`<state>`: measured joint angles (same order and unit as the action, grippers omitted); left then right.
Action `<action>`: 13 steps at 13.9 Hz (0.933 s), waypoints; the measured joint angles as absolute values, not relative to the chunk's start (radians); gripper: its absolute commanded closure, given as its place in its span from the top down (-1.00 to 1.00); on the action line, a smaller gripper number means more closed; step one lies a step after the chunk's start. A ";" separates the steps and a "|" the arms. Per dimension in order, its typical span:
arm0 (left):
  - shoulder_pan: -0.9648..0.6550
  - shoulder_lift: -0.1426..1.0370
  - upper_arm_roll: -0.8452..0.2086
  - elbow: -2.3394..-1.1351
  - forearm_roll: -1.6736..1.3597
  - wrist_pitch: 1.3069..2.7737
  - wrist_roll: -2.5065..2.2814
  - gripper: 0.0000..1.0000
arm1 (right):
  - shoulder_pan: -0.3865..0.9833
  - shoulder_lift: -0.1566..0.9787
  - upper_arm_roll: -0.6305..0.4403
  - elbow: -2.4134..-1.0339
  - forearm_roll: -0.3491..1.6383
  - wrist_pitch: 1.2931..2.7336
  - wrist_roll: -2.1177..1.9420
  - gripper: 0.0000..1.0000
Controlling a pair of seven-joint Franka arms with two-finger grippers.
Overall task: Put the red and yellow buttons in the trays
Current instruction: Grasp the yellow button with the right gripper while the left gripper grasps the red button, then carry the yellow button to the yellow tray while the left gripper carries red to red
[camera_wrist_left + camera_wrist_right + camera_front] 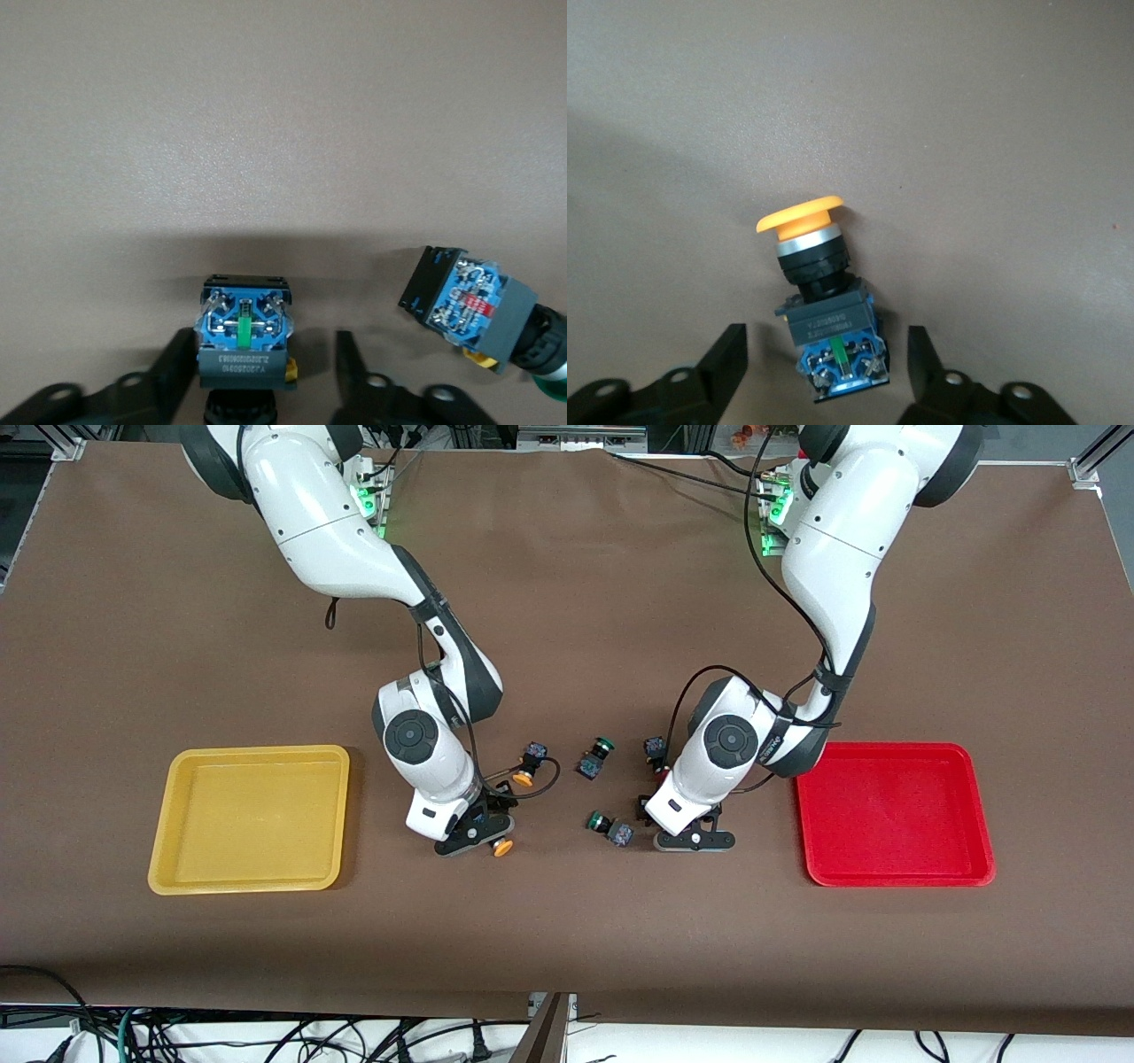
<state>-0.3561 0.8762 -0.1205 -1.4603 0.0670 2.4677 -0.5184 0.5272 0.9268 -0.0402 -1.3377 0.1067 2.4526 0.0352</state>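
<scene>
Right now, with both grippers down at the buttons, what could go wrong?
The left gripper straddles a button whose cap is hidden, so it may not be red. A green-capped button lies close beside it and could get knocked. The right gripper brackets only the yellow button's base, so the button might tip or slip on closing.

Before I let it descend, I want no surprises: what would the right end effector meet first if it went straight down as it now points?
Most likely the yellow-capped push-button switch, lying on its side between the right end effector's open fingers, then the brown table.
</scene>
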 measured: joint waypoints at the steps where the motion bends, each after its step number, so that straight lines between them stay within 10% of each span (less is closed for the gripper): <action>1: -0.357 0.869 -0.121 -1.458 0.067 2.456 -0.532 -1.00 | 0.527 0.927 -0.040 -1.335 0.107 2.453 0.035 -0.66; 3: -0.355 0.840 -0.116 -1.446 0.067 2.386 -0.541 -1.00 | 0.523 0.926 -0.044 -1.329 0.107 2.453 0.035 -1.00; 13: -0.114 0.608 -0.064 -1.399 0.079 1.827 -0.214 -0.86 | 0.307 0.763 -0.072 -1.297 0.107 2.120 -0.298 -1.00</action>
<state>-0.1135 0.6082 -0.0641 -1.3987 0.0794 1.8265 -0.2144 0.3073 0.7635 -0.0723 -1.2970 0.1067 2.1198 -0.2983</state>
